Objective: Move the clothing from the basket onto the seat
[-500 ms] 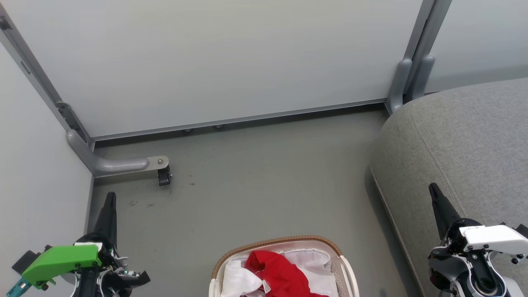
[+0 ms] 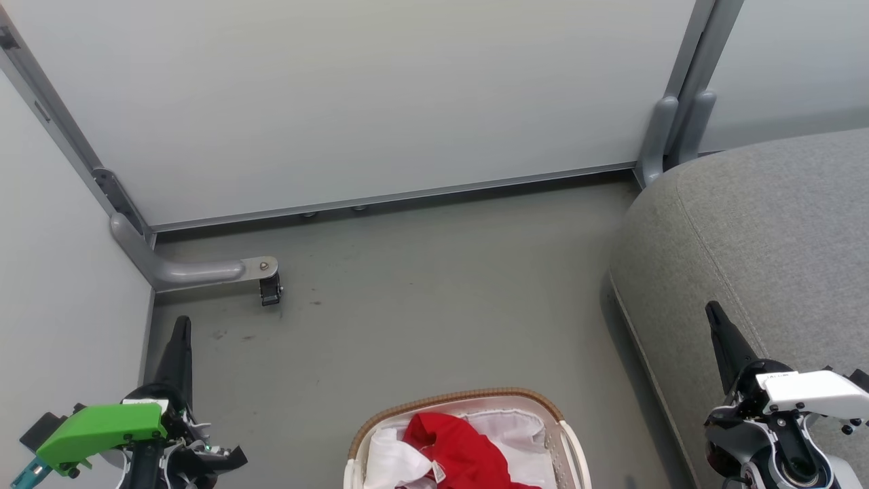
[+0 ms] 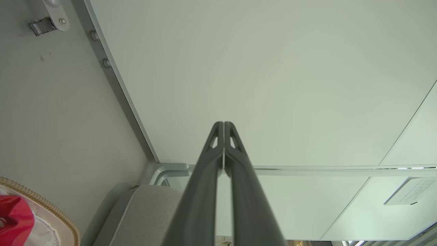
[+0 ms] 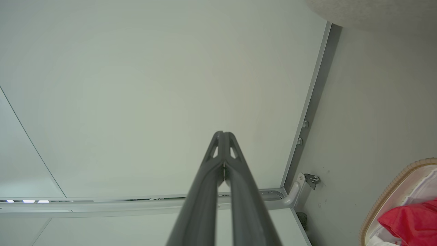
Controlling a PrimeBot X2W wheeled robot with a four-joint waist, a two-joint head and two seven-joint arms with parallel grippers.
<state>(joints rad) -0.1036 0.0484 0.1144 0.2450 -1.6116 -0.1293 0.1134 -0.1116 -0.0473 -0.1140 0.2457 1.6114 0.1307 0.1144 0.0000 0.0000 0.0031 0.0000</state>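
Observation:
The red clothing (image 2: 461, 451) lies crumpled in the white basket (image 2: 468, 395) with the brown woven rim, at the bottom middle of the head view, on its white lining. To the right stands the light grey seat (image 2: 767, 224). My left gripper (image 2: 180, 321) is at the lower left, shut and empty, left of the basket. At the lower right my right gripper (image 2: 711, 309) is shut and empty, over the seat's left edge. In the left wrist view its fingertips (image 3: 223, 123) meet; basket (image 3: 44, 209) and clothing (image 3: 15, 218) show at lower left. The right wrist view shows closed fingertips (image 4: 222, 133), the basket (image 4: 385, 194) and clothing (image 4: 409, 220).
Pale partition panels (image 2: 353, 102) close off the back and left. A grey metal foot with a small caster (image 2: 269, 291) juts onto the grey floor (image 2: 421, 299) at the left. Another post foot (image 2: 662, 136) stands beside the seat's back corner.

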